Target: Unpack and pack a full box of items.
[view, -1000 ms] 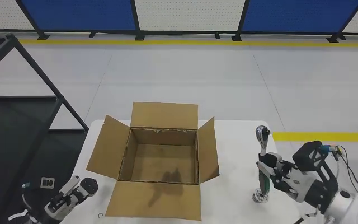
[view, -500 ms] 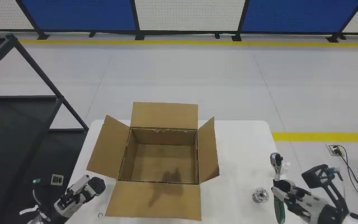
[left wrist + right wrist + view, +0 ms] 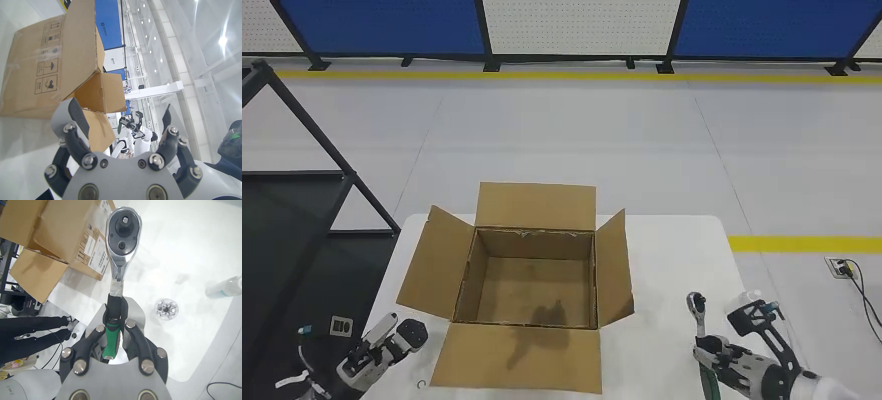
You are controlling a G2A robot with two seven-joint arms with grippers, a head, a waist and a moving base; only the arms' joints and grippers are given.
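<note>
An open cardboard box [image 3: 532,290] stands mid-table with its flaps spread, and its inside looks bare. My right gripper [image 3: 114,311] is shut on the green-and-black handle of a chrome ratchet wrench [image 3: 123,236], whose head points toward the table's back. From above, the wrench head [image 3: 697,302] sits right of the box, near the table's front, over the right gripper [image 3: 710,352]. My left gripper [image 3: 122,117] is open with nothing between its fingers, beside the box's outer wall [image 3: 37,66]. In the top view the left gripper [image 3: 397,335] is at the box's front left corner.
A small round metal socket holder [image 3: 166,309] lies on the white table [image 3: 179,247] right of the wrench. A white and blue tube [image 3: 223,289] lies farther out by the table edge. A black rack [image 3: 282,230] stands left of the table.
The right arm has drawn back toward the table's front with the wrench, and the wrench head has swung left. The round holder stayed on the table. The left gripper shifted slightly.
</note>
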